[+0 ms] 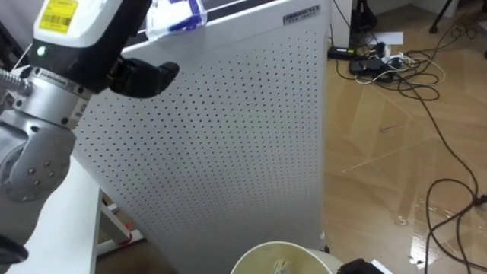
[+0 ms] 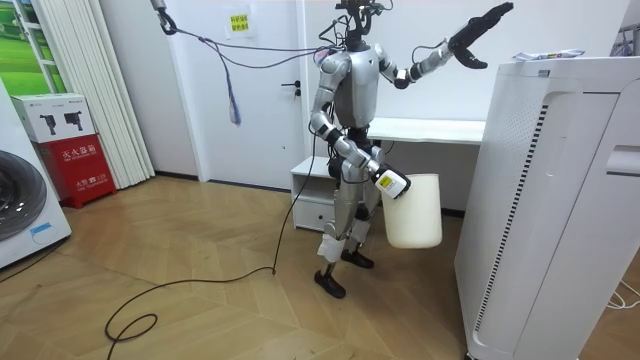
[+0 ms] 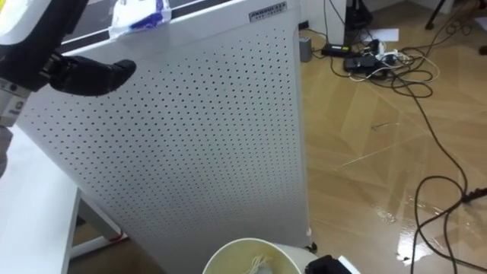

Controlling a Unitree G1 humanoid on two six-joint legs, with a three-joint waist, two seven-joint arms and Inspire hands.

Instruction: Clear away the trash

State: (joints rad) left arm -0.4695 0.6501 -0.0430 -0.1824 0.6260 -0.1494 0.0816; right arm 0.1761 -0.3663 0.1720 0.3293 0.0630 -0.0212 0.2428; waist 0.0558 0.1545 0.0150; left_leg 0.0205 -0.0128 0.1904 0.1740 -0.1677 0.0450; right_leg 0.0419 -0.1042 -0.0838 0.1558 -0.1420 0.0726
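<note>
- One white-and-blue wrapper (image 1: 176, 17) lies on top of the white perforated air purifier (image 1: 228, 137), its upper part cut off by the frame.
- Left hand (image 1: 143, 78), raised with fingers straight, is near the wrapper and apart from it.
- One pale bin (image 1: 283, 257) is cut off below, its contents unclear.
- Right hand (image 1: 364, 267) is at the bin's rim; I cannot tell its grip.

At the top left of the frame I see a blue-and-white wrapper (image 1: 176, 15) lying on top of the white perforated unit (image 1: 228, 137). Right of it, black cables (image 1: 403, 68) sprawl across the wooden floor (image 1: 373, 183).
</note>
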